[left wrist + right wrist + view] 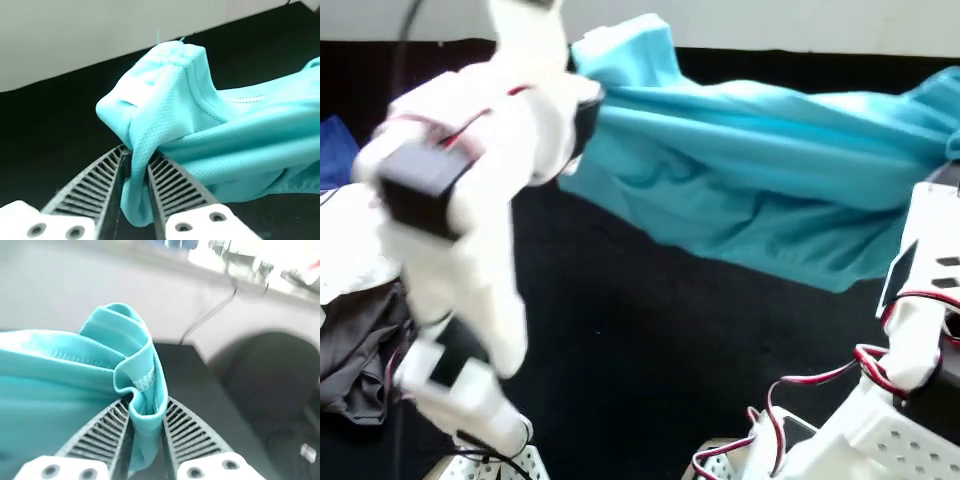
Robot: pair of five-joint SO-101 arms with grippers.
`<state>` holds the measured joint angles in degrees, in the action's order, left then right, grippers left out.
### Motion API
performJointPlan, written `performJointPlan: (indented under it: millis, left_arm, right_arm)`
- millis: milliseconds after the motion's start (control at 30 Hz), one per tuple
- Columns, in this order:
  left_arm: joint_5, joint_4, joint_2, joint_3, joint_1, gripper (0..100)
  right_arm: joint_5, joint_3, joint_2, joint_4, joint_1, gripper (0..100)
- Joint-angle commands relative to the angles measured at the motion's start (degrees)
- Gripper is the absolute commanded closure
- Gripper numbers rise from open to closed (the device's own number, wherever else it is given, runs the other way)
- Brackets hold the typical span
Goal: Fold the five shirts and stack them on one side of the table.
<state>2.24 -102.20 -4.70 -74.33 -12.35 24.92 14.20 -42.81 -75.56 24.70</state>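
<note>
A turquoise shirt point(760, 170) hangs stretched between both arms above the black table point(650, 340), sagging in the middle. My left gripper point(137, 165) is shut on a bunched corner of the turquoise shirt point(165, 100), held up near the table's far edge. The right gripper point(145, 412) is shut on a hemmed fold of the turquoise shirt point(60, 380), short of the table's right end. In the high view the left arm point(470, 200) rises in the foreground, and the right arm point(920, 330) stands at the right edge.
A heap of shirts lies at the left edge: a dark grey one point(355, 350), something white point(345, 240) and a blue piece point(335, 150) behind. A pale wall point(75, 35) runs behind the table. Red and white cables point(820, 385) loop by the right arm's base.
</note>
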Motion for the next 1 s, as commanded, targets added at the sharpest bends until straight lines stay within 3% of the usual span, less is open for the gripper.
performJointPlan:
  millis: [0,100,300,567,700,800,967]
  left_arm:
    - [0.44,-0.26,11.21,6.9,1.1,99]
    - [0.26,-0.26,16.92,16.66,1.27,99]
    - [0.53,1.14,18.07,45.49,1.45,99]
    - [0.53,28.31,18.15,75.47,3.74,99]
    - [0.53,38.86,18.07,81.98,5.05,87]
    - [0.53,40.53,18.33,82.33,6.29,76]
    - [0.53,40.35,18.68,77.23,13.76,77]
  right_arm:
    - [-0.62,9.89,1.54,-0.31,-1.98,99.3]
    - [-0.62,9.19,2.24,-4.97,-7.69,99.3]
    - [-0.7,-10.68,7.43,-7.52,-17.27,99.3]
    - [-0.7,-29.58,17.54,16.84,-21.85,98.8]
    - [-0.79,-28.35,23.08,17.98,-22.37,85.8]
    - [-5.19,-25.54,23.34,12.97,-22.2,75.3]
    - [-9.76,-17.45,23.25,1.36,-24.13,74.4]
